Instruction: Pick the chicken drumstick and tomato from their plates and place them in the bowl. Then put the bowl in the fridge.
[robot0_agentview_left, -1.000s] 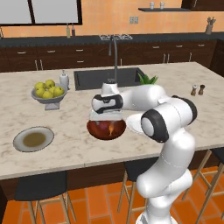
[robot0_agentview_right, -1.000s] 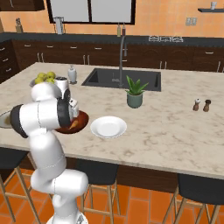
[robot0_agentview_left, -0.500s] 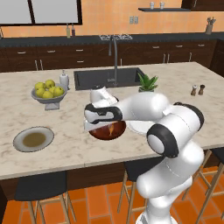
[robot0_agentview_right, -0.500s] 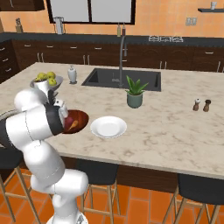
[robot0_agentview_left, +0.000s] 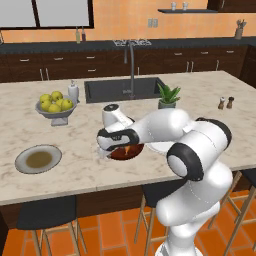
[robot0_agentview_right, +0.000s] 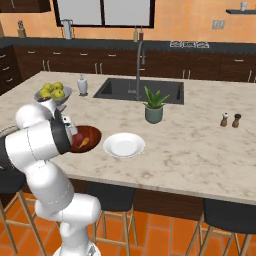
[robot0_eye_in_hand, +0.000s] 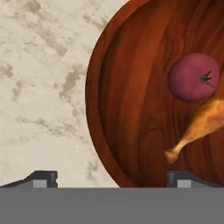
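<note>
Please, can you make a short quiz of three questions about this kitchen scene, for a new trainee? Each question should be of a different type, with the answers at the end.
1. True or false: the tomato and the chicken drumstick both lie inside the wooden bowl.
2. Multiple choice: what lies on the white plate? A) the tomato B) an apple C) nothing
3. Fill in: the potted plant stands in front of the ____.

Key:
1. True. The hand view shows both on the bowl's dark inside, the gripper just over the near rim.
2. C. The white plate is bare, but the grey plate holds something brown.
3. Sink.
</note>
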